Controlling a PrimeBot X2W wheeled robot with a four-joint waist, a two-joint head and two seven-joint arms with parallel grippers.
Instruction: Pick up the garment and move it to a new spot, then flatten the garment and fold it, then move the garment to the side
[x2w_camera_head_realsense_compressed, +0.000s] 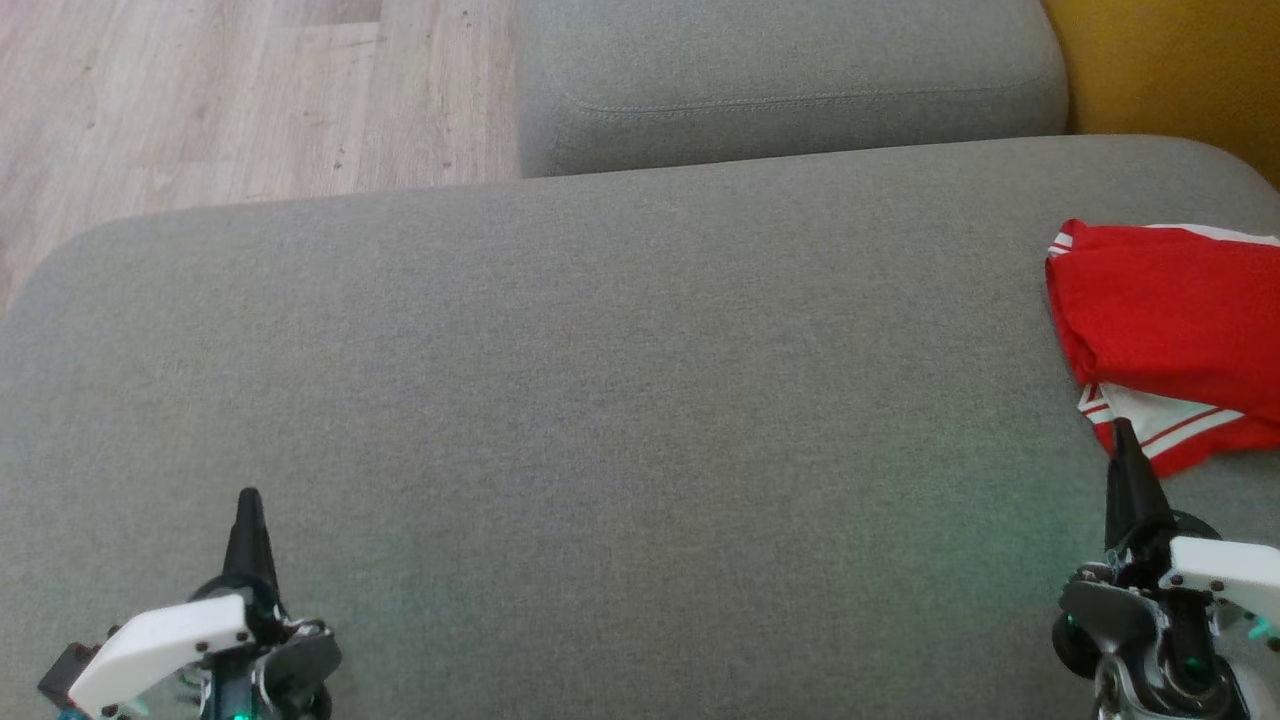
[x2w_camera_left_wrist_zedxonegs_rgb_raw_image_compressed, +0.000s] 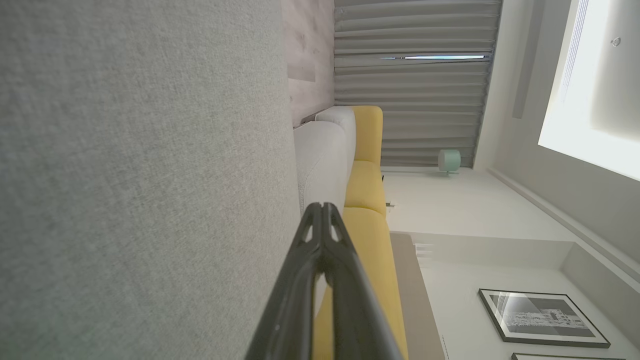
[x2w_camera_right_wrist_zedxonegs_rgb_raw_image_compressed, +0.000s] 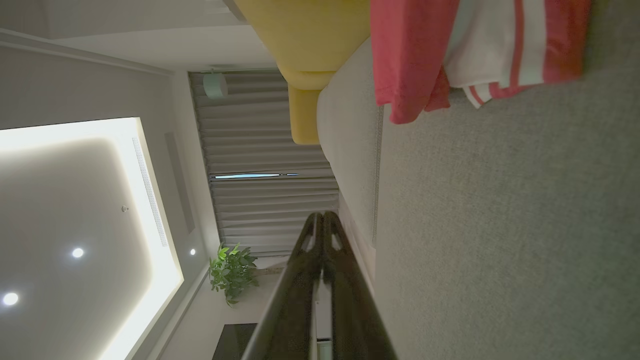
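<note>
- Over the near left corner of the seat cushion (x2w_camera_head_realsense_compressed: 600, 350): left gripper (x2w_camera_head_realsense_compressed: 248, 510), fingers pressed together, nothing held.
- Over the near right corner of the seat cushion: right gripper (x2w_camera_head_realsense_compressed: 1125, 445), likewise pinched together and empty.
- On the right edge of the seat cushion, about halfway back: red-and-white garment (x2w_camera_head_realsense_compressed: 1170, 310), lying in rough layers, striped trim showing, partly cut off by the frame.
- Probably the first step, the pick-up; possibly the last, garment already set aside. Hard to tell.
- If picking up: open the right gripper, reach forward, pinch a top layer, then carry it to the bare middle of the seat cushion.
</note>
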